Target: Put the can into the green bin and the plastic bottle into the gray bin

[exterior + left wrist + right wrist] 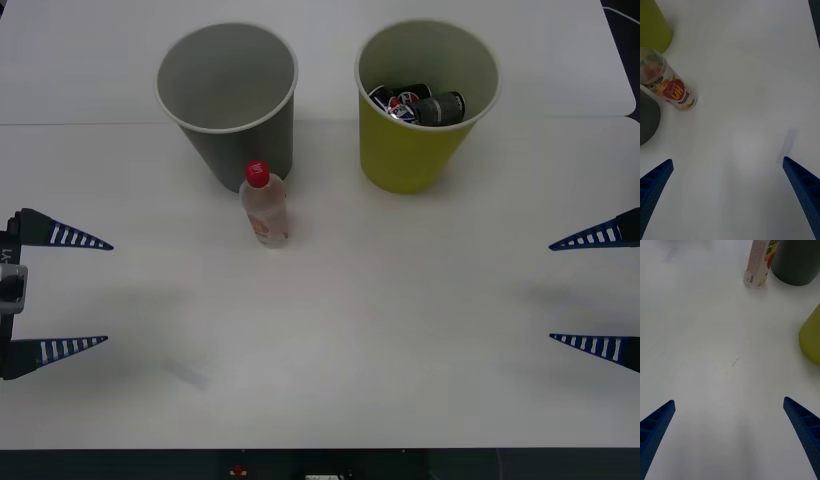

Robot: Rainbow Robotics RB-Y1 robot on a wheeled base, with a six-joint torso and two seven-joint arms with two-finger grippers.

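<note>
The white surface (pixel 400 330) holds the gray bin (pixel 228 100) at upper left and the green bin (pixel 425 100), cans already inside, at upper right. Your plastic bottle (pixel 265 205) stands upright just before the gray bin. Left gripper (pixel 60 292) and right gripper (pixel 595 290) wait spread at the edges; approach with the left, low and level, pinching mid-body.

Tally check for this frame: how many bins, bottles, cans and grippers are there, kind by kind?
Bins: 2, the gray bin and the green bin
Bottles: 1, the plastic bottle, upright by the gray bin
Cans: at least 3, all in the green bin
Grippers: 2, left gripper and right gripper, jaws open
Total: at least 8
</note>
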